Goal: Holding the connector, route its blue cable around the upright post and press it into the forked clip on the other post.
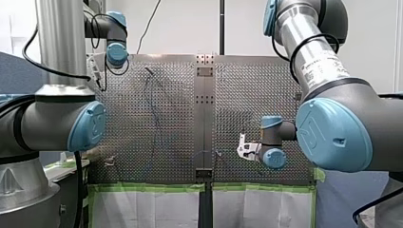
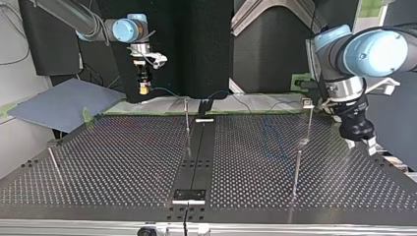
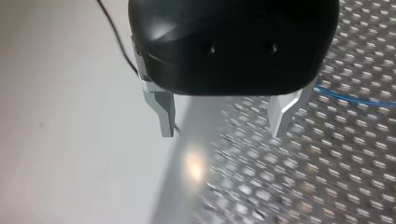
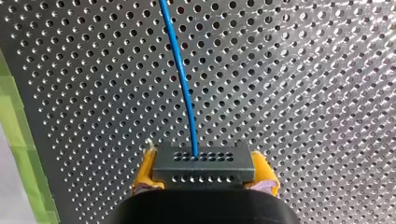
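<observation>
The connector [image 4: 204, 169] was clamped between the yellow pads [image 4: 144, 172] of my right gripper [image 4: 204, 161], which was poised above the far side of the perforated table [image 2: 123, 157], at the top view's left. The blue cable [image 4: 183, 79] was seen running from the connector's face out over the table. My left gripper [image 3: 224, 119] was positioned low at the top view's right, near a slim upright post [image 2: 297, 169]. Its metal fingers [image 3: 164, 109] were apart, with nothing between them.

Blurred perforated table [image 3: 303, 177]; blue cable [image 4: 180, 70] cut at edge.
</observation>
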You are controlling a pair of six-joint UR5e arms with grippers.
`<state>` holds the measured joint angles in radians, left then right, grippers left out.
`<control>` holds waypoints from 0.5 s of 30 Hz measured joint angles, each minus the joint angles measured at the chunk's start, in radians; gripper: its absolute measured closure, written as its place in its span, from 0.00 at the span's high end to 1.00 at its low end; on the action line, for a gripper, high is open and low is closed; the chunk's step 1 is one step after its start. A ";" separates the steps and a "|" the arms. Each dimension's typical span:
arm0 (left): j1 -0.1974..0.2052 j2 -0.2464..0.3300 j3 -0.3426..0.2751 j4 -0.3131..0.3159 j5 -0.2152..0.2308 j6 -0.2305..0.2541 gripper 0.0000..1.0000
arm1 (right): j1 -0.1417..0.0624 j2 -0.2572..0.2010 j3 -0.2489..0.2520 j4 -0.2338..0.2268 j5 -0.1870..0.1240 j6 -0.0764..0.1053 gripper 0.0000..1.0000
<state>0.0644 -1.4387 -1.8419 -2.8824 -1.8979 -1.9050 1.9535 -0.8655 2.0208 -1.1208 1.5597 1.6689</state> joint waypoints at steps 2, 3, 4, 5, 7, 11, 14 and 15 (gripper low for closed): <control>-0.002 0.020 0.020 -0.020 0.008 0.020 0.99 | 0.000 0.000 0.000 -0.001 -0.002 0.000 0.00; -0.004 0.029 0.028 -0.029 0.014 0.029 0.99 | 0.000 0.000 0.000 -0.002 -0.003 0.000 0.00; -0.005 0.041 0.036 -0.041 0.023 0.041 0.99 | 0.000 0.000 0.000 -0.002 -0.005 0.000 0.00; -0.006 0.050 0.041 -0.050 0.031 0.050 0.99 | -0.001 0.000 0.000 -0.002 -0.005 0.000 0.00; -0.010 0.071 0.047 -0.071 0.050 0.067 0.99 | -0.001 0.000 0.000 -0.002 -0.006 0.000 0.00; -0.021 0.108 0.047 -0.108 0.086 0.084 0.99 | -0.001 0.000 -0.001 -0.003 -0.007 0.000 0.00; -0.031 0.135 0.037 -0.136 0.113 0.102 0.99 | -0.001 0.000 -0.001 -0.003 -0.007 0.000 0.00; -0.034 0.143 0.032 -0.143 0.121 0.108 0.99 | -0.001 0.000 -0.001 -0.003 -0.007 0.000 0.00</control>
<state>0.0303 -1.2956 -1.8103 -3.0256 -1.7766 -1.7966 1.9521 -0.8652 2.0198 -1.1238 1.5525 1.6692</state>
